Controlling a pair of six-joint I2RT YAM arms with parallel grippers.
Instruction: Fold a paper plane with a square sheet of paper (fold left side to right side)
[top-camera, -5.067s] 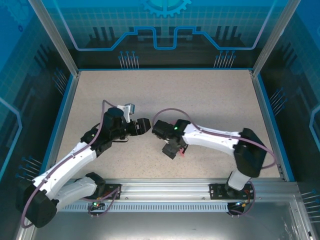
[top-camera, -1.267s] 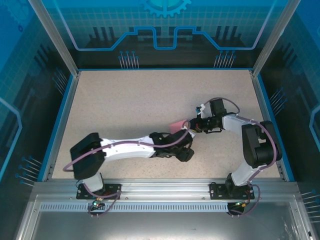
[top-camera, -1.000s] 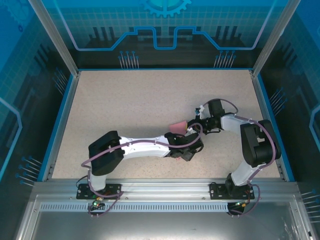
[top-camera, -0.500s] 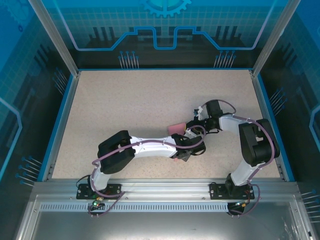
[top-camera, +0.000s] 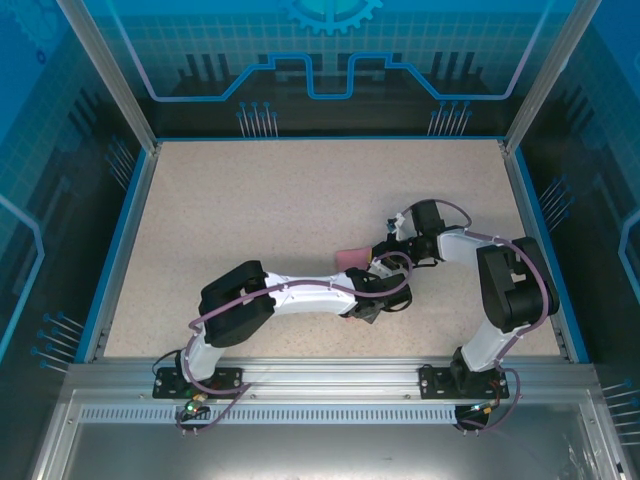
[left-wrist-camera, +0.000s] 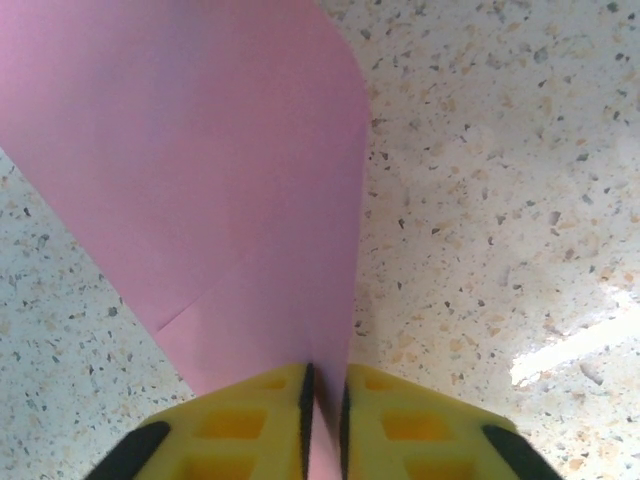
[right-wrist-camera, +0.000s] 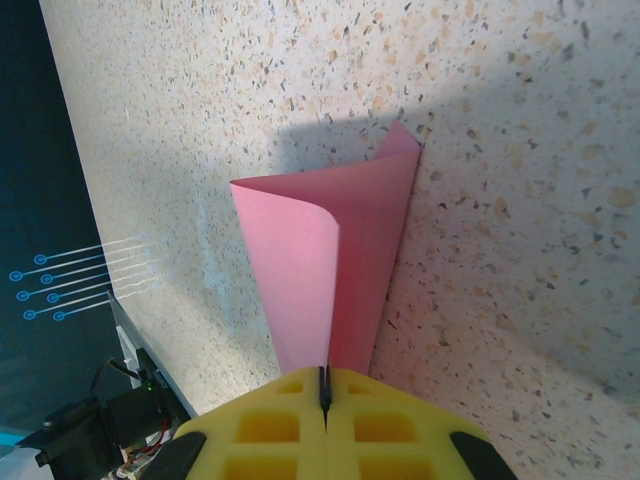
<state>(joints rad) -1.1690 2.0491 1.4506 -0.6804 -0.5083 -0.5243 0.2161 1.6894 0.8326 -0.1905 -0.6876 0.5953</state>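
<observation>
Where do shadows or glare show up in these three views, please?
Right wrist: a soft grey shadow lies on the speckled tabletop around the pink paper. Left wrist: a bright glare streak on the tabletop at lower right. Top external: even light across the tabletop.

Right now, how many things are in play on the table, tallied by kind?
Pink paper: 1
Grippers: 2 (left gripper, right gripper, the right shut on the paper, the left still closing on it)
Total: 3
</observation>
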